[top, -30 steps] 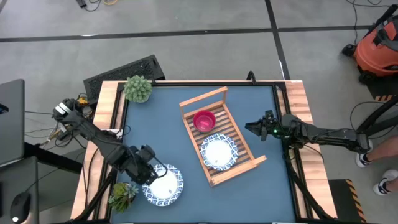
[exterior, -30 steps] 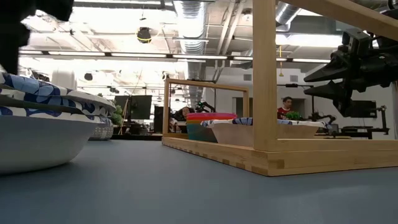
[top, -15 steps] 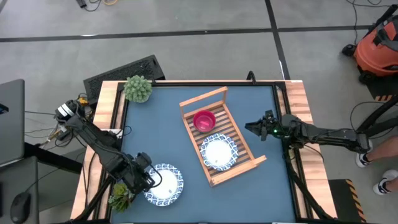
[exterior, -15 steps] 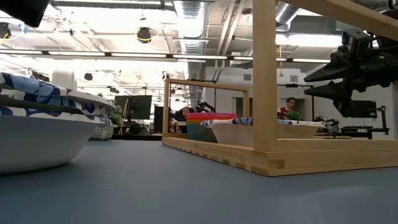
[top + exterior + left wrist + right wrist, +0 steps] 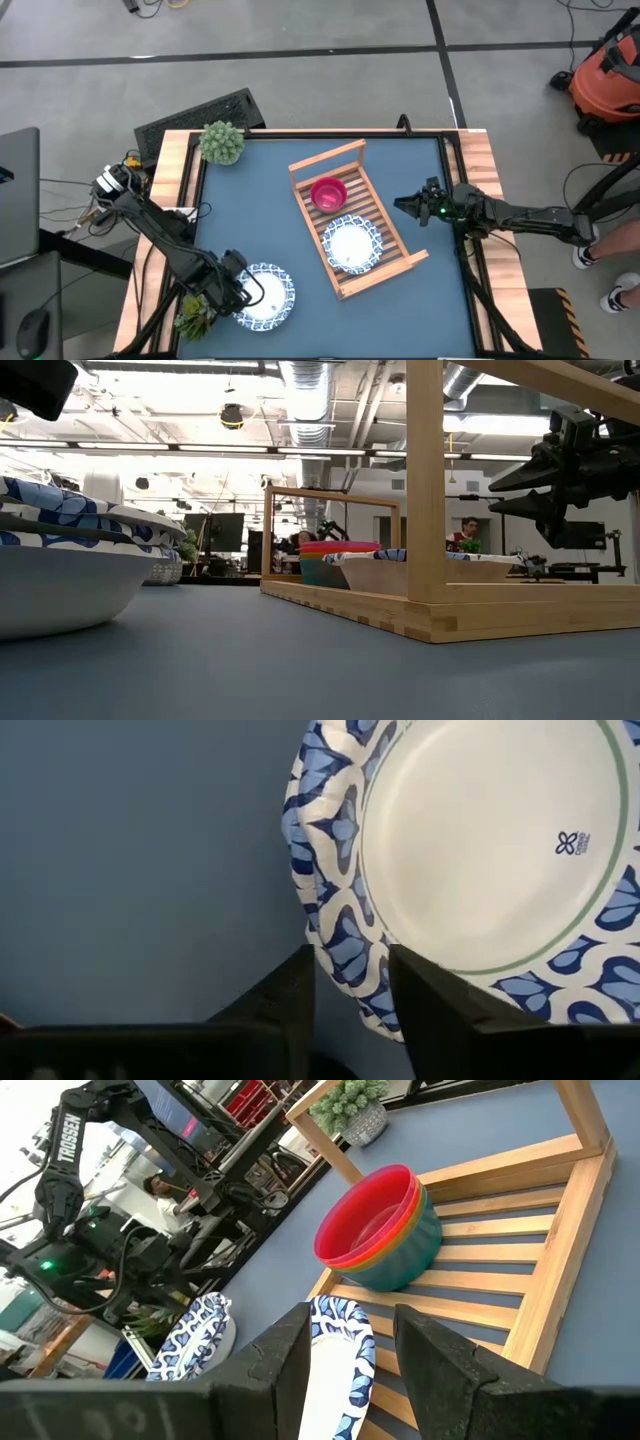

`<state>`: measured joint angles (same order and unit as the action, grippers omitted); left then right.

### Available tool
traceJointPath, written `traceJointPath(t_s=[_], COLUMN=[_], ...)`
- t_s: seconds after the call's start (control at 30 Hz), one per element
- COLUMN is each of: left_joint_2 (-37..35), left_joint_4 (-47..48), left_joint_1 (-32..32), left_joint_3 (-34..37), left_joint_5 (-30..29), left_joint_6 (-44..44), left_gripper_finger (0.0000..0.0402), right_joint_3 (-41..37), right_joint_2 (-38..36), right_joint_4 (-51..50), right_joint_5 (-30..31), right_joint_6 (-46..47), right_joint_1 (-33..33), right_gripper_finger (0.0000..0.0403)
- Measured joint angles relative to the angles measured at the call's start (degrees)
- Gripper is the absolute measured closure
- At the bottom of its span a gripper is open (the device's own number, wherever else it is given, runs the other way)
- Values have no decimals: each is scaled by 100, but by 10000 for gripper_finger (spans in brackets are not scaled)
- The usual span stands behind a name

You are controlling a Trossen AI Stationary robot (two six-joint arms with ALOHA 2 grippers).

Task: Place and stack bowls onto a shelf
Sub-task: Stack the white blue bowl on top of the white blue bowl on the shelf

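A stack of white dishes with blue-patterned rims sits flat on the table near the near-left corner. My left gripper is at the dishes' left edge, closing. In the left wrist view its fingers stand on either side of the dish rim, one over the dishes and one outside them. The wooden shelf lies at mid-table and holds another white dish and a stack of bowls with the red one on top. My right gripper hovers open to the right of the shelf.
A potted plant stands at the far-left corner, and another sits right beside my left arm at the near-left edge. Raised black rails border the table. Bare blue tabletop lies between the dishes and the shelf.
My left gripper has moved from above the dishes' far-left part toward the table's near edge, ending at the dishes' left rim. The dishes have stayed where they were. My right arm has kept still.
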<state>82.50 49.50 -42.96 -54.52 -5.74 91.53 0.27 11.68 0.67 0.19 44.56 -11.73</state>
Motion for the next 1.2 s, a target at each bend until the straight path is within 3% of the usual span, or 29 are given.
traceJointPath(t_s=[0.2,0.4,0.93,1.2], left_joint_2=[0,0,-44,-32], left_joint_4=[-3,-17,57,101], left_joint_1=[-1,15,326,326], left_joint_3=[0,0,-328,-328], left_joint_5=[-55,-76,-328,-129], left_joint_6=[-41,18,-420,-1161], left_gripper_finger=[388,400,397,320], right_joint_3=[2,1,2,2], right_joint_2=[0,0,0,0], right_joint_4=[2,0,1,0], right_joint_5=[0,1,4,4], right_joint_6=[2,2,0,0], right_joint_1=[0,0,0,0], right_gripper_finger=[232,232,232,232])
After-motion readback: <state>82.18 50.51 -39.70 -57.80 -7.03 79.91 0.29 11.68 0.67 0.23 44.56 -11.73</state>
